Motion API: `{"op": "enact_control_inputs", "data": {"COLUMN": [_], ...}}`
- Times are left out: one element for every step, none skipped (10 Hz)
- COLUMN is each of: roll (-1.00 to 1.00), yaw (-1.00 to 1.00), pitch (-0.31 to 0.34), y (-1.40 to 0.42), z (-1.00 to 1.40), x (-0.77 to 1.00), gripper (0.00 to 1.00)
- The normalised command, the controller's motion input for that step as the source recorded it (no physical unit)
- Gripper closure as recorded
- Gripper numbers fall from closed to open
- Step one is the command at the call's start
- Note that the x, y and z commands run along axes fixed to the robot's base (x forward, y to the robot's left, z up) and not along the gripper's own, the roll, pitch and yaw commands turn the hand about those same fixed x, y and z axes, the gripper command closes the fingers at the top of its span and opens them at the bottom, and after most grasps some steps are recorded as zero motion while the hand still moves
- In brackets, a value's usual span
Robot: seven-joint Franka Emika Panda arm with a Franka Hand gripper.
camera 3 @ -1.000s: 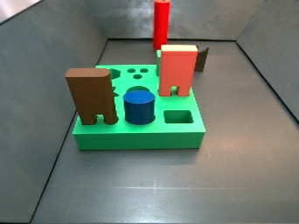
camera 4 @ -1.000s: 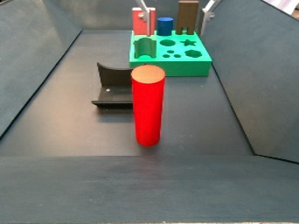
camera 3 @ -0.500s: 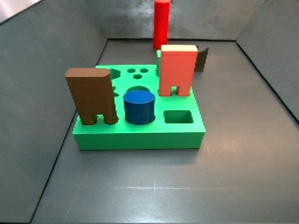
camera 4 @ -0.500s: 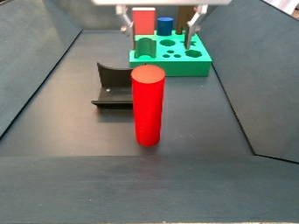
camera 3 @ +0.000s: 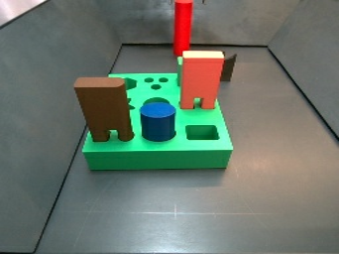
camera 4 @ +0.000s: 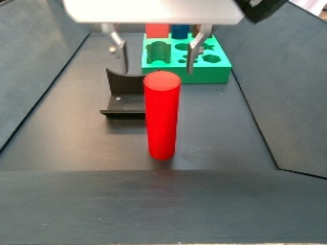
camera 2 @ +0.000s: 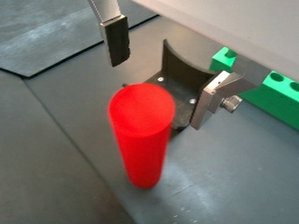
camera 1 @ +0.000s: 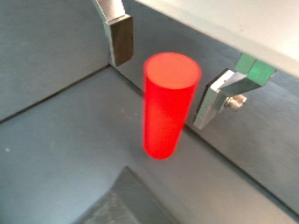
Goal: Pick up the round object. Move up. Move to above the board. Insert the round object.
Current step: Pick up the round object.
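Round object: bright red cylinder, upright on the floor, well apart from the board. Nothing grips it; pick-up not yet done.

Gripper hangs above and just behind the cylinder in a side view. Jaws wide. One wrist view shows the fingers flanking the cylinder top with clear gaps either side, no contact.

Fixture stands on the floor just left of the cylinder, between it and the board.

Board: green, at the far end in that side view. Dark blue cylinder, brown block and salmon-red block are seated in it. A square hole and small round holes are open.

Progress, as judged: the approach stage. Left: descend, close, lift, carry over board, insert.
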Motion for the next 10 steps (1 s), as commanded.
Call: {"op": "enact_control_inputs", "data": {"roll": [-0.12,-0.08,-0.06,-0.06,-0.05,-0.04,-0.06,-0.09,-0.06,0.00], "yaw": [0.00,0.00,0.00,0.00,0.00,0.00,0.00,0.00,-0.02,0.00], "pitch": [-0.037,-0.019,-0.011,-0.017,-0.009,-0.007,-0.001,-0.001,0.000,0.000], "y": [0.27,0.22,0.22,0.16,0.12,0.12,0.11,0.11,0.01,0.00], "z": [-0.25,-0.29,-0.30,-0.29,-0.33,-0.33,-0.28,-0.22,0.00,0.00], "x": [0.00,0.00,0.00,0.00,0.03,0.03,0.02,0.02,0.00,0.00], "gripper": [0.00,0.00,0.00,0.00,0.00,0.00,0.00,0.00,0.00,0.00]}}
